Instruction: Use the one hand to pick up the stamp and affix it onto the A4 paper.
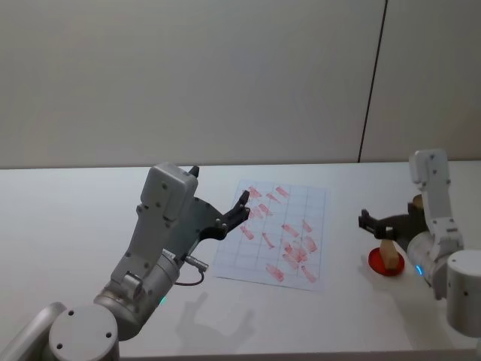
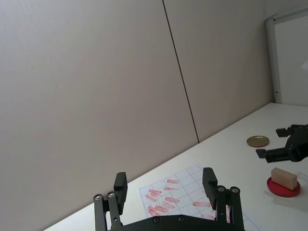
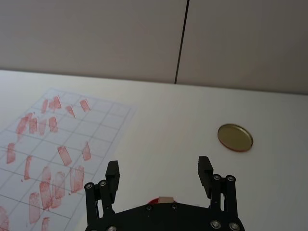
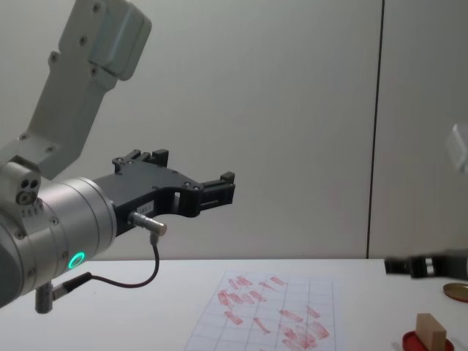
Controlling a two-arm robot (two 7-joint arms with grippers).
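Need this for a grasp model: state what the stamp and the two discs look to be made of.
The stamp: likely bare wood, a matte light-tan block with no shine. The red disc beneath it: smooth and evenly red, perhaps plastic or an ink pad; can't tell which. The gold disc: probably metal, with a brassy sheen and a raised rim, like a lid.

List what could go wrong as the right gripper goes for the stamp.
1. The stamp stands on the red disc; a low or off-centre close by the open right gripper may tip it or drag the disc along.
2. The A4 paper lies loose on the table, so pressing and lifting could shift it.
3. The open left gripper hovers over the paper's left edge and could crowd the stamping move.
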